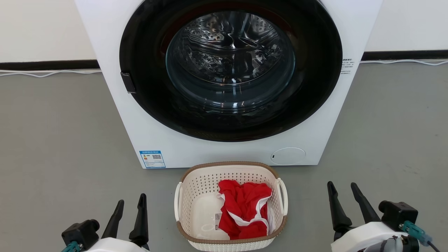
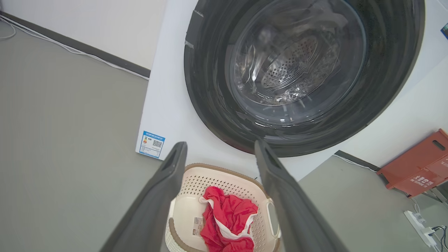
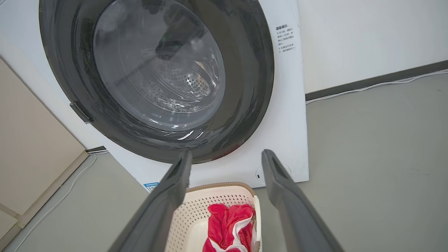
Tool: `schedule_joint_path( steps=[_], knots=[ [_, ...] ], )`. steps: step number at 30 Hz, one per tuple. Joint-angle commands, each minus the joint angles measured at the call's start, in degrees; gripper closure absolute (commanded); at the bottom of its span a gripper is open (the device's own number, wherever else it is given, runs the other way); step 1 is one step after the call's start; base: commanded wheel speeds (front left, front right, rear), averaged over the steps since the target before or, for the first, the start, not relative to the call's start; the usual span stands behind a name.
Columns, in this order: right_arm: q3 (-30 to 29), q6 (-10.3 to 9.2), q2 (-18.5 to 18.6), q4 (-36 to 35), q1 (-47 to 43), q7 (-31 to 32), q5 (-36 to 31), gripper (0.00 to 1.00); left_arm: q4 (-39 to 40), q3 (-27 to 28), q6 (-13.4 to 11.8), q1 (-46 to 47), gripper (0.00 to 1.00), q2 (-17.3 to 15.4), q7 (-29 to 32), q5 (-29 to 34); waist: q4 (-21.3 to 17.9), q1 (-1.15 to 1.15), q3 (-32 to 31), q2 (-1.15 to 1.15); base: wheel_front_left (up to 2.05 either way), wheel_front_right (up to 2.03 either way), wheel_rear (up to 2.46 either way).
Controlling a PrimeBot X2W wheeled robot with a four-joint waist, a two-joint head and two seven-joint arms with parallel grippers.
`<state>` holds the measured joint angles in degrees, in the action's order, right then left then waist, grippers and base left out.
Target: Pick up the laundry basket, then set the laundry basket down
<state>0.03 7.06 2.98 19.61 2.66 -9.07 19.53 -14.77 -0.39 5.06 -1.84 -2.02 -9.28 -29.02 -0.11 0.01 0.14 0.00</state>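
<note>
So the laundry basket (image 1: pixel 210 182) sits on the grey floor (image 1: pixel 52 140) right in front of the washing machine (image 1: pixel 115 52), just short of its bottom edge and roughly centred under the door. It's upright, with the brown woven-look rim on top and a loop handle on each side. Inside there's a crumpled red garment with white trim (image 1: pixel 245 206) bunched toward the robot's right half, and a small label (image 1: pixel 217 221) lies on the bare basket bottom next to it.

The left gripper (image 1: pixel 131 198) is off to the basket's left and the right gripper (image 1: pixel 341 183) off to its right. Both are clear of the handles and touching nothing. Each one has its two dark fingers spread wide apart with nothing between them. Both wrist views look between those fingers at the basket below and the machine behind it.

The washer's round door (image 1: pixel 231 66) looks shut, and you can see the shiny perforated drum through the glass. There's a blue sticker (image 1: pixel 152 159) at the lower left of the front panel and a round cap (image 1: pixel 288 156) at the lower right. A white cable (image 1: pixel 49 72) runs along the dark skirting behind. In the left wrist view, a red-orange crate (image 2: pixel 416 168) and a power strip (image 2: pixel 418 224) sit off to the side.
</note>
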Motion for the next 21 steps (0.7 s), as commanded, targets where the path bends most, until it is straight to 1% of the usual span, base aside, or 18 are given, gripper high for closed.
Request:
schedule_joint_path(
  steps=[1, 21],
  knots=[
    [1.28, 0.33, 0.08, -1.02, 2.30, -1.22, -2.59, 0.00, 1.82, 0.93, -0.10, 0.96, 0.00, -0.61, -1.01, 2.30, 0.00, 0.00, 0.01, 0.00, 0.00, 0.00, 0.00],
    [2.21, 0.40, -0.05, 0.43, 2.16, -4.75, -18.29, 0.00, 1.94, -0.45, -0.30, 0.19, 0.00, -0.80, -4.54, 15.80, -0.46, 0.00, 0.02, 0.00, 0.00, 0.00, 0.00]
  ],
)
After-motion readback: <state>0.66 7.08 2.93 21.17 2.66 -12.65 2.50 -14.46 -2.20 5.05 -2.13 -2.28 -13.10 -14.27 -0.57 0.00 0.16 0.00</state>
